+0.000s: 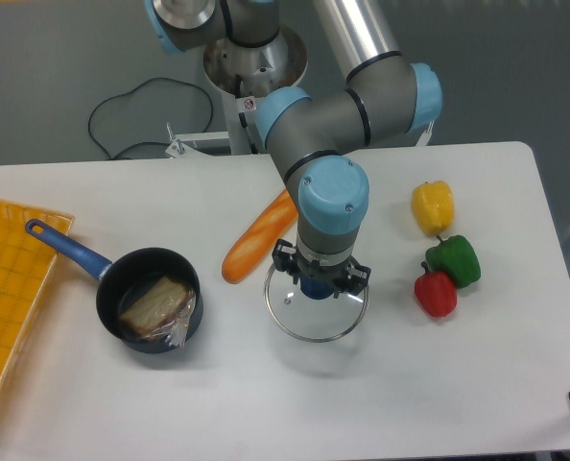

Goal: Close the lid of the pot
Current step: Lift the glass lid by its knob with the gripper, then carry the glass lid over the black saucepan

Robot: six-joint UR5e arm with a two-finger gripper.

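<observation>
The pot lid — clear glass, thin metal rim — is seen at frame centre in the air above the white table, with the claw holding it by its knob. Bare table lies between lid and pot — lower left, black, blue-handled, holding a wrapped sandwich. A baguette lies just above.

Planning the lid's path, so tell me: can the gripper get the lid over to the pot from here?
Probably yes. The gripper is holding the lid by its knob, and the table between lid and pot looks bare; the baguette lies behind that path.
</observation>
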